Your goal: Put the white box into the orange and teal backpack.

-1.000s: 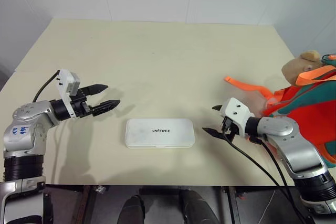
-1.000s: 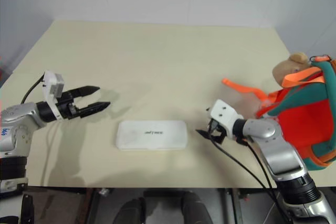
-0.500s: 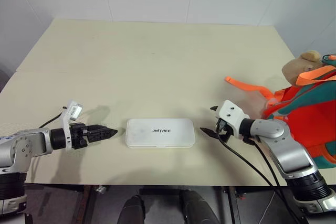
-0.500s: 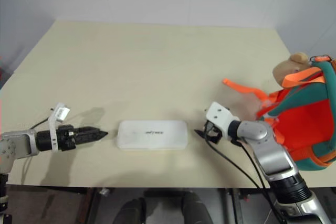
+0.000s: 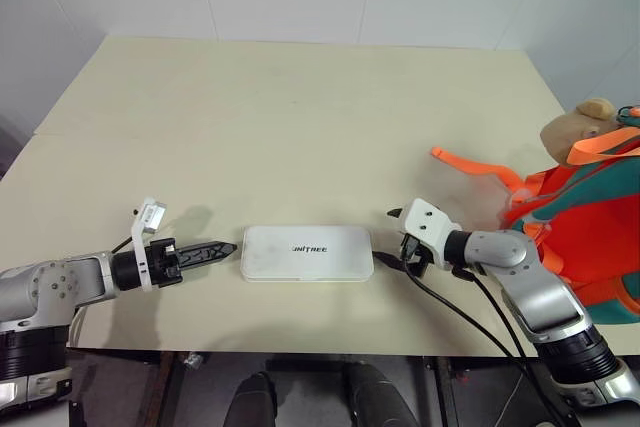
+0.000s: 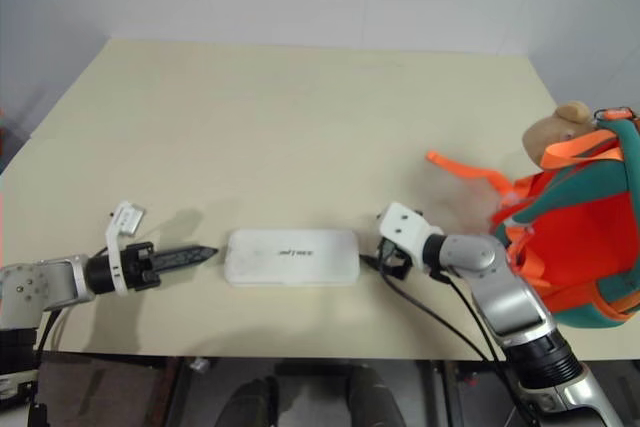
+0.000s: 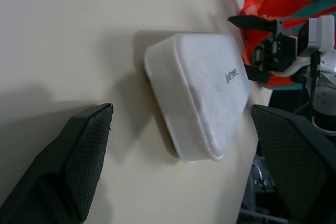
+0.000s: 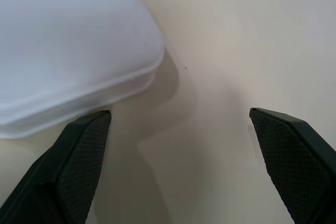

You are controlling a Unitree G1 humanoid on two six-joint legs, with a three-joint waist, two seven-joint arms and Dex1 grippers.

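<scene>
Both grippers flank the white box [image 5: 307,253], which lies flat with its long axis running straight from one to the other. From the head views, your left gripper [image 5: 212,250] points at one short end, your right gripper [image 5: 392,239] sits just beside the opposite end, nearer. Left wrist view: fingers [image 7: 79,156] spread, box ahead between them. Right wrist view: fingers [image 8: 79,156] spread, box corner close. The orange and teal backpack [image 5: 590,217] stands beyond your right arm.
</scene>
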